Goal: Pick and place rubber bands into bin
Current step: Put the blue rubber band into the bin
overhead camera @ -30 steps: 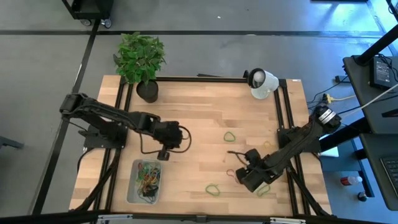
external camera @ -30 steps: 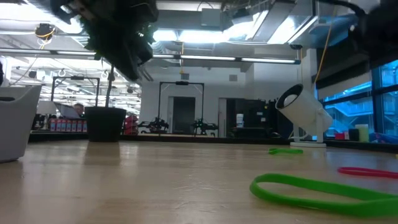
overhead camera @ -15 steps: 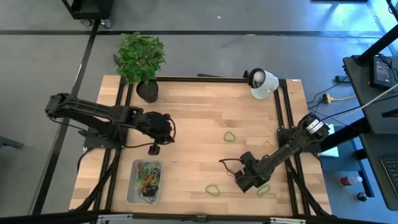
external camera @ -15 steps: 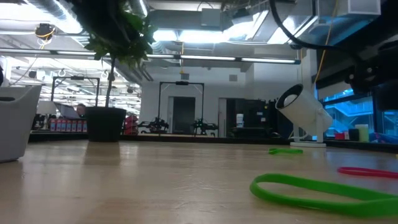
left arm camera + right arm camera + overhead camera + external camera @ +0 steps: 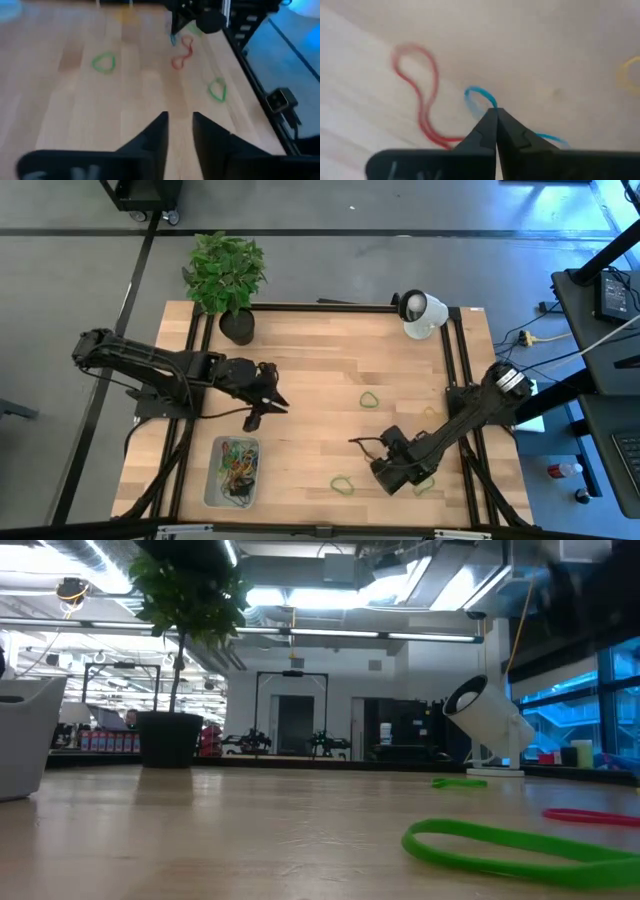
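The pale tray (image 5: 212,480) sits near the table's near-left corner and holds several coloured rubber bands (image 5: 236,468). Loose bands lie flat on the wood: green ones (image 5: 369,399) (image 5: 342,483) (image 5: 424,485), a red one (image 5: 420,100) and a yellow one (image 5: 627,75). My right gripper (image 5: 385,472) (image 5: 496,114) is low over the table's near-right part, shut on a blue rubber band (image 5: 479,95). My left gripper (image 5: 270,405) (image 5: 179,125) hovers beyond the tray, open and holding nothing. My right gripper pinches the blue rubber band at its fingertips (image 5: 490,120). One loop (image 5: 479,95) shows on one side of the tips and a strand (image 5: 551,137) on the other. The fingers point down at the table. Whether the band is lifted clear, I cannot tell.
A potted plant (image 5: 228,275) stands at the far-left corner and a white lamp-like device (image 5: 422,313) at the far-right. Black frame rails (image 5: 455,360) run along the table's sides. In the low view a green band (image 5: 520,845) lies close and a red one (image 5: 590,815) behind it.
My left gripper has risen above about the same spot beyond the tray and turned a little. My right gripper has shifted a little toward the table's near-left, over the red band.
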Robot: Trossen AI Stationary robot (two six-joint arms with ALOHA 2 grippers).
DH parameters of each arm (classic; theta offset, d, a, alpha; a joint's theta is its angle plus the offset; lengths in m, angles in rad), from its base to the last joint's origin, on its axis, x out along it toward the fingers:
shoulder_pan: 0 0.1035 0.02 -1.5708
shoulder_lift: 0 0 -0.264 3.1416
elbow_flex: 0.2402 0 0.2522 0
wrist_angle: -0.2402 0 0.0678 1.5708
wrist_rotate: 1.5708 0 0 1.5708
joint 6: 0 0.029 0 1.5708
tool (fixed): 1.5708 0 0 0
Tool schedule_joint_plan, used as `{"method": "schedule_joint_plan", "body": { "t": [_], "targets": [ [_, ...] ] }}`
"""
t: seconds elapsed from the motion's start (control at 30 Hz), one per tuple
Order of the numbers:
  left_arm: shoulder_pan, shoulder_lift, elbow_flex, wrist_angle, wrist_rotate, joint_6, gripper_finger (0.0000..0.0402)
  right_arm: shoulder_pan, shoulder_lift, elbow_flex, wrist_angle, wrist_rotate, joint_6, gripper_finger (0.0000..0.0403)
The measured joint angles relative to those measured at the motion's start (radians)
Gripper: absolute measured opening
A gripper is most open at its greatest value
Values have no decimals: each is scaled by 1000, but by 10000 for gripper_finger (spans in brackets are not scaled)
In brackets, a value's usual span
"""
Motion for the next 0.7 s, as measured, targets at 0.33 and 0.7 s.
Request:
{"method": "schedule_joint_plan", "body": {
  "t": [0.33,0.7],
  "targets": [
    [-49,58,0,265,-117,61,208,-21,-46,303,-75,480,-220,2],
    [-110,247,0,555,-111,22,260,-122,-50,473,224,632,-749,1]
  ]
}}
